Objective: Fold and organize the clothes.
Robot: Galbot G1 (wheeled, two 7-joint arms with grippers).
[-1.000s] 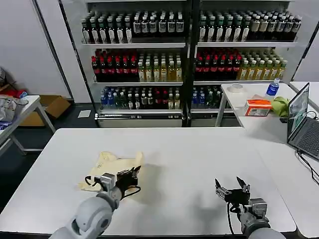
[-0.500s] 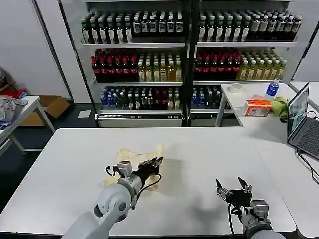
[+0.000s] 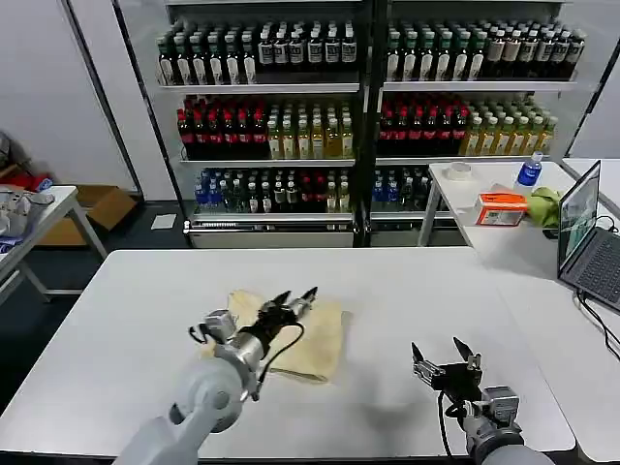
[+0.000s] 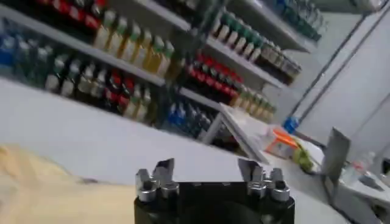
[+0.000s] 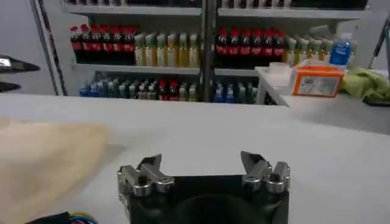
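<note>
The pale yellow T-shirt [image 3: 315,341] lies folded in a flat, roughly rectangular pile on the white table [image 3: 407,291], left of centre. My left gripper [image 3: 294,296] hovers over the shirt's far edge, open and holding nothing. In the left wrist view the left gripper [image 4: 207,170] has its jaws spread wide over bare table, with the shirt [image 4: 49,192] beside it. My right gripper [image 3: 438,351] rests open near the table's front edge, well right of the shirt. In the right wrist view the right gripper [image 5: 201,163] is empty and the shirt [image 5: 42,158] lies off to one side.
A side table [image 3: 484,208] at the back right carries a laptop [image 3: 586,237], an orange box [image 3: 502,206], a green cloth [image 3: 544,205] and a blue bottle [image 3: 530,170]. Shelves of bottles [image 3: 368,107] stand behind. Another table [image 3: 29,218] is at the far left.
My left gripper carried the shirt's edge to the right, laying the fabric over, then opened and lifted off it. The right gripper stayed almost still.
</note>
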